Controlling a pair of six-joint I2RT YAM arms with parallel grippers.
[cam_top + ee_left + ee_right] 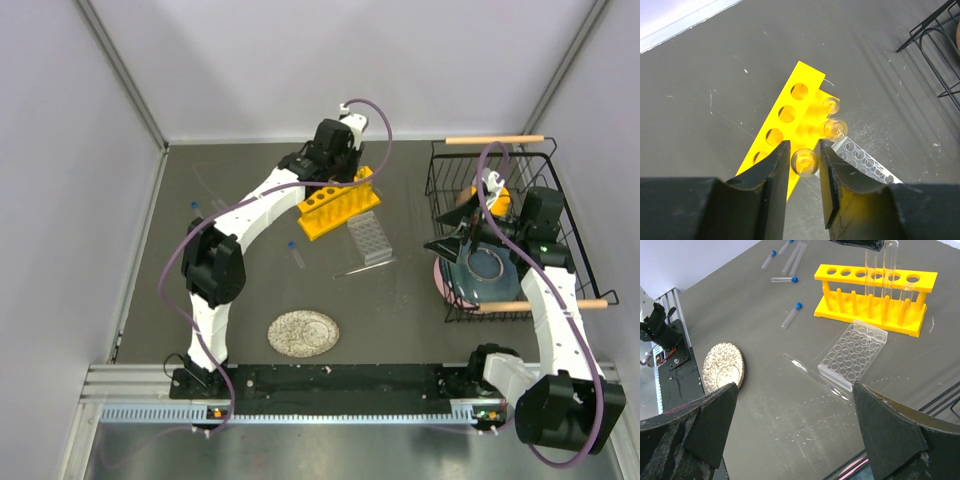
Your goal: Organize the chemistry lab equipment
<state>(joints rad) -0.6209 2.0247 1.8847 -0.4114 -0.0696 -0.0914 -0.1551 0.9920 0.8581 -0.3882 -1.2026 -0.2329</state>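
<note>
1. The yellow six-hole plastic test-tube rack is standing at the far middle of the table, its long axis running diagonally. The left arm is reaching right over it, while the right arm is well apart.
2. The left gripper is slanting downward. Its jaws are sitting close on either side of a thin clear glass tube, one of three standing upright in the rack. I cannot tell whether they are pinching or letting go.
3. The right gripper is hanging spread wide, holding nothing.
4. A loose glass tube is lying flat, near the rack.
5. Small blue-capped vials are lying on the left arm's side.
</note>
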